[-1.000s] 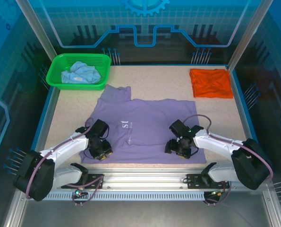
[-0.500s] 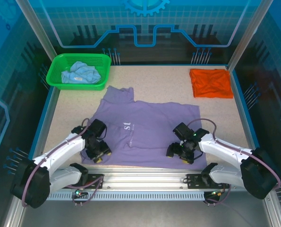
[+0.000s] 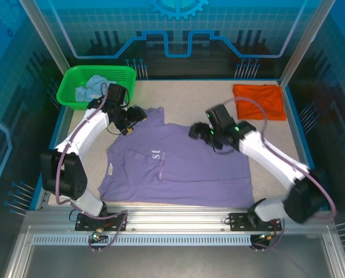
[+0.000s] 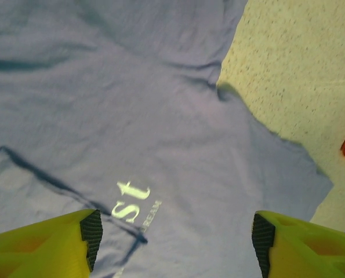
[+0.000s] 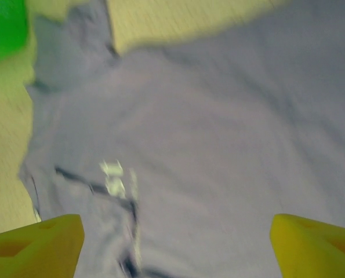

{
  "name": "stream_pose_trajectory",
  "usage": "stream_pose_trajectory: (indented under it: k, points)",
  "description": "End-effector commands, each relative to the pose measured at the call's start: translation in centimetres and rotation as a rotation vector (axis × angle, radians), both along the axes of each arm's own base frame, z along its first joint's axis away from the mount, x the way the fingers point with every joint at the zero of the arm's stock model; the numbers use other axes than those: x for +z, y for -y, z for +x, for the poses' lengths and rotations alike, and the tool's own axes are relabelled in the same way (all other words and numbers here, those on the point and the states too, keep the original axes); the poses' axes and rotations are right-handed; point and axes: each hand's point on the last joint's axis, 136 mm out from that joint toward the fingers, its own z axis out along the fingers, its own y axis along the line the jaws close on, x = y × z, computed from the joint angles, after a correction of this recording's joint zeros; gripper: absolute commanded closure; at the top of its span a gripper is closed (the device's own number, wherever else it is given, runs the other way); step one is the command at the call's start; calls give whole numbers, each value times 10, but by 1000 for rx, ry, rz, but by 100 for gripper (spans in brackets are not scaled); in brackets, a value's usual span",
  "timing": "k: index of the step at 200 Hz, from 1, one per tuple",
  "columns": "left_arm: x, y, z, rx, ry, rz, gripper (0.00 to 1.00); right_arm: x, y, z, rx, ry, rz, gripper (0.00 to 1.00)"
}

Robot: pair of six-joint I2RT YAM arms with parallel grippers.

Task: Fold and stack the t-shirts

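Holding cloth, green basket [image 3: 91,105]: placed off the far-left corner of the lavender t-shirt [image 3: 184,162]; a light blue t-shirt [image 3: 89,88] is seen crumpled inside.
Left end effector [image 3: 136,117]: held at the lavender t-shirt's far-left sleeve; its fingers are spread apart above the cloth.
Lavender t-shirt: on the desk [image 3: 276,142] with its near side folded in over the front, white chest lettering [image 4: 131,200] turned up, hem towards the right.
Right end effector [image 3: 198,132]: held over the lavender t-shirt's far edge, right of its middle; its fingers are parted above the cloth.
Orange t-shirt [image 3: 259,101]: laid folded off the lavender t-shirt's far-right corner, well apart from it.
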Motion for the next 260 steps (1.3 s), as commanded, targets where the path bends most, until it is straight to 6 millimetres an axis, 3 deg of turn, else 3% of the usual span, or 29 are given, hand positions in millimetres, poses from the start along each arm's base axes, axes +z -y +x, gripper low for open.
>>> stream_pose_trajectory:
  k: [1,29,46,63,87,110,142,176,204,260]
  points:
    - [15,8,5,-19,42,-52,26,8,-34,84,81,89,-57,23]
    - [1,-5,-5,2,33,16,18,-17,-77,165,164,81,-124,33]
    - [-2,-19,-5,37,38,74,17,-43,-89,209,147,101,-118,34]
    - [-3,-30,-9,113,15,108,16,-69,-100,238,147,90,-15,42]
    - [-4,-33,-28,156,11,124,14,-97,-116,260,174,110,81,45]
    - [-21,-41,-55,169,-70,168,13,-120,-116,264,170,106,69,46]
    - [-39,-44,-77,141,-124,190,13,-142,-130,250,220,75,50,47]
    - [-41,-43,-77,104,-135,201,13,-150,-154,231,262,55,27,47]
    - [-35,-45,-77,102,-112,213,12,-166,-158,221,246,14,11,47]
    - [-39,-46,-86,112,-122,205,12,-173,-166,226,246,26,46,57]
